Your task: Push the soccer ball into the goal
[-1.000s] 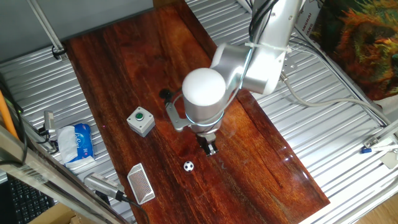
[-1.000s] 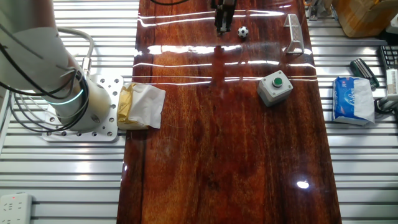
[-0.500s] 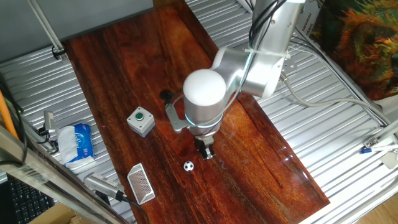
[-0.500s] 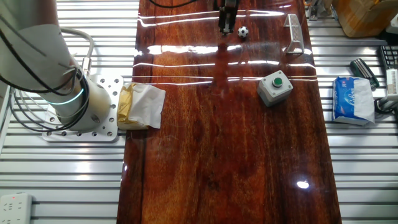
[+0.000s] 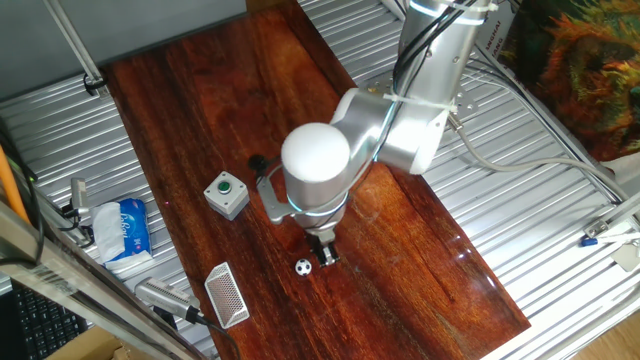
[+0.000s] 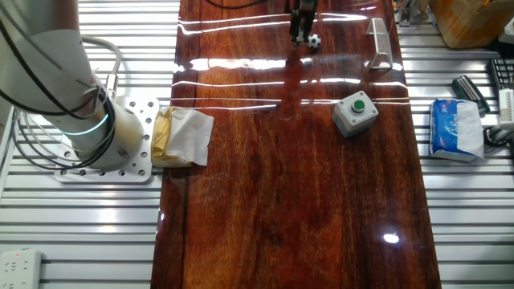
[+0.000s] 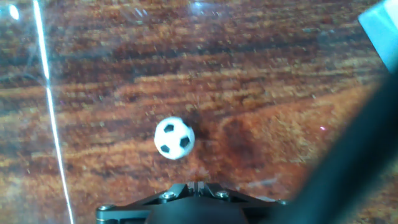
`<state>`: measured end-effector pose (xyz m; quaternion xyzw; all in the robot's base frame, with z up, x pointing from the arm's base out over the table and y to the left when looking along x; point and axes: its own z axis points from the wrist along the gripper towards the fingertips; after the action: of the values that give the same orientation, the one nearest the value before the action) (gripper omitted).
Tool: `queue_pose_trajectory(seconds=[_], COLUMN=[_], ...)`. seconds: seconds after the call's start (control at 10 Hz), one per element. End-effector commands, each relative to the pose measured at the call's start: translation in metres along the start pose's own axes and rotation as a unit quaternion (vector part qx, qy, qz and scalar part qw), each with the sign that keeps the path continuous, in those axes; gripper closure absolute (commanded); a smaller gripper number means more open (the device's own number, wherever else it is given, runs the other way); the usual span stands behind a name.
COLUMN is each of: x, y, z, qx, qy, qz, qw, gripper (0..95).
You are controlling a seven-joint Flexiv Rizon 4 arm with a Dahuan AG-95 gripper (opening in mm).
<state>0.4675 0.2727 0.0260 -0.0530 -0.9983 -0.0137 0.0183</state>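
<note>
Gripper (image 5: 322, 256), finger gap unclear, just beside ball (image 5: 303, 267); bare wood between ball and goal (image 5: 227, 295) near table edge.

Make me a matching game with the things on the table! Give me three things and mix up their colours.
Things:
1. soccer ball
2. button on the grey box
3. tissue pack

Colours:
A. green
B. blue and white
C. white with black patches

Pairs: 1-C, 2-A, 3-B
</note>
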Motion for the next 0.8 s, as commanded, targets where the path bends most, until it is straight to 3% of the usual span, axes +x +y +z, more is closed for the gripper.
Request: queue_pose_trajectory(seconds=[0.1,0.6,0.8], x=[-0.009,-0.043,-0.046], y=[0.002,-0.004,-0.009], z=[-0.001,-0.007,-0.009], qx=[-0.012,-0.014,-0.023], qy=[-0.002,-0.011,-0.006], qz=[0.005,-0.005,-0.001], qw=[0.9999,0.9998,0.9997], gripper=[95.0,95.0,95.0])
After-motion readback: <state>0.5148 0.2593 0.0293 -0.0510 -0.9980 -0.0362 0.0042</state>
